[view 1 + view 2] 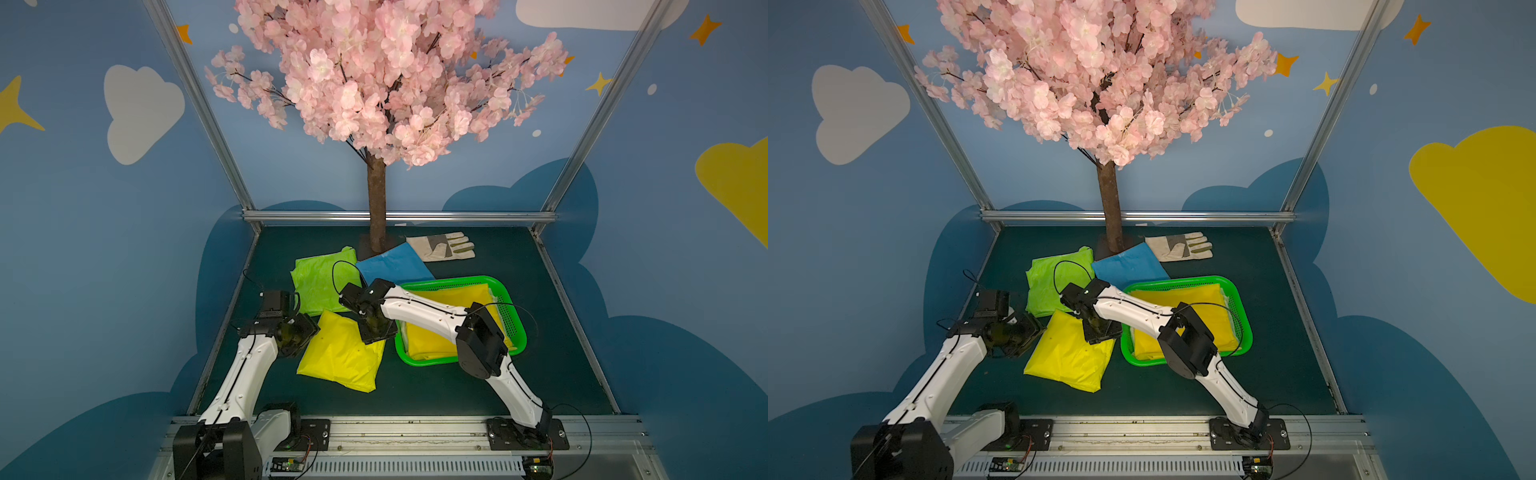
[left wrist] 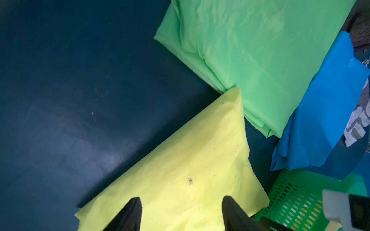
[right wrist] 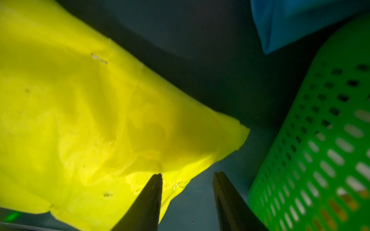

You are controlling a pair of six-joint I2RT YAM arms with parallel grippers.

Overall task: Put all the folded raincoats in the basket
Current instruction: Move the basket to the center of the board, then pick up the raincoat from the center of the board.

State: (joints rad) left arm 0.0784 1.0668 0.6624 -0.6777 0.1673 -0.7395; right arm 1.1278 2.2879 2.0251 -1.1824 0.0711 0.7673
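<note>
Basket (image 1: 515,328) is loaded with one folded raincoat (image 1: 461,291) — second raincoat (image 1: 338,357) is left outside, between left gripper (image 2: 182,198) and right gripper (image 3: 187,174), both parted, empty.

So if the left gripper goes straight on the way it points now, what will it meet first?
Most likely the yellow raincoat on the table: it lies right ahead of the left gripper's open fingers. How far off, I cannot tell.
</note>
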